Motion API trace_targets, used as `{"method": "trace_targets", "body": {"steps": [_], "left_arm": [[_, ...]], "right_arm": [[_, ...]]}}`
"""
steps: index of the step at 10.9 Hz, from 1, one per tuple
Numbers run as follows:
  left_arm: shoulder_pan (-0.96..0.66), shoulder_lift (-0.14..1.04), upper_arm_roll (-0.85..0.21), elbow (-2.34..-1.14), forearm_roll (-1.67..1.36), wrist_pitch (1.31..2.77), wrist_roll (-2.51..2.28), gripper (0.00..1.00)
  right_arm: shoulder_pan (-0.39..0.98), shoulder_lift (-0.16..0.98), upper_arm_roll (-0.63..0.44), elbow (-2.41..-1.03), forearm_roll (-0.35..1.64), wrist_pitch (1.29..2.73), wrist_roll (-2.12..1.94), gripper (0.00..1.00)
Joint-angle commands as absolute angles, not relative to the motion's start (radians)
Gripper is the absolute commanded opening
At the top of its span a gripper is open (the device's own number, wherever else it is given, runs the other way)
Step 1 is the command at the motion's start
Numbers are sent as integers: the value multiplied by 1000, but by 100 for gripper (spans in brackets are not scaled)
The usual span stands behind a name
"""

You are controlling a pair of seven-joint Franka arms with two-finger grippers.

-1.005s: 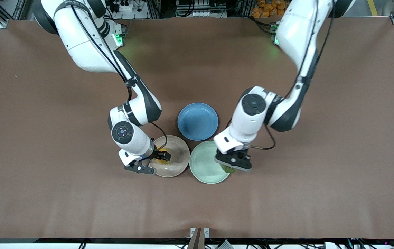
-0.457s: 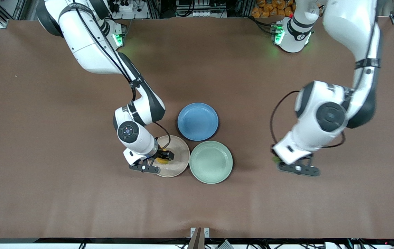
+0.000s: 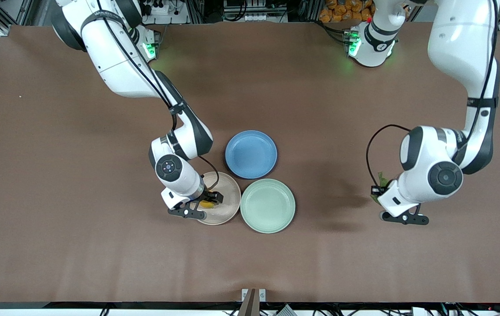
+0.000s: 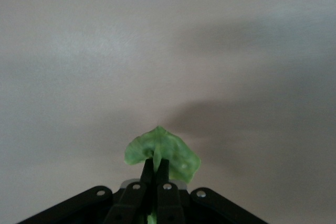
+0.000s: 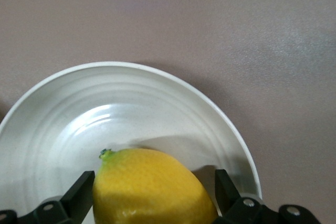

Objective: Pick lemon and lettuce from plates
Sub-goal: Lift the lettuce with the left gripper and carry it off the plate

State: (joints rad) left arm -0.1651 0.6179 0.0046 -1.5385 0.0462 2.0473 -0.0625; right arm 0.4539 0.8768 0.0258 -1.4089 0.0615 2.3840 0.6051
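Note:
The lemon [image 3: 207,204] lies in the beige-pink plate [image 3: 228,193]. My right gripper [image 3: 211,201] is open and low in that plate, one finger on each side of the lemon. In the right wrist view the lemon [image 5: 152,195] fills the space between the fingers of the right gripper [image 5: 154,181], within the plate's rim [image 5: 131,67]. My left gripper [image 3: 376,191] is shut on the lettuce [image 3: 381,179] and holds it over bare table toward the left arm's end. The left wrist view shows the lettuce [image 4: 170,153] pinched in the left gripper [image 4: 156,165]. The mint green plate [image 3: 267,206] is bare.
A round blue plate [image 3: 251,154] with nothing on it stands farther from the front camera, touching both other plates. The brown table [image 3: 79,228] spreads wide around the three plates.
My left gripper has carried the lettuce off the mint green plate toward the left arm's end of the table. My right arm shifted slightly at the beige-pink plate; the lemon stayed in place.

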Motion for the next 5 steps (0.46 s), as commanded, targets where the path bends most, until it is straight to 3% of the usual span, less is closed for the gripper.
{"method": "trace_targets", "body": {"steps": [1,2,3,4,5], "left_arm": [[-117,684,-9,-1543,66,2115,-51,11],[-115,698,-8,-1545,66,2123,-51,29],[-112,706,-9,-1543,60,2134,-52,55],[-107,709,-9,-1540,55,2141,-54,70],[-107,704,-9,-1536,52,2141,-63,100]], "right_arm": [[469,893,14,-1394,34,2390,637,100],[468,894,14,-1394,29,2405,637,100],[469,903,14,-1394,29,2413,643,100],[471,907,14,-1394,28,2414,655,100],[475,907,14,-1394,26,2416,657,100]]}}
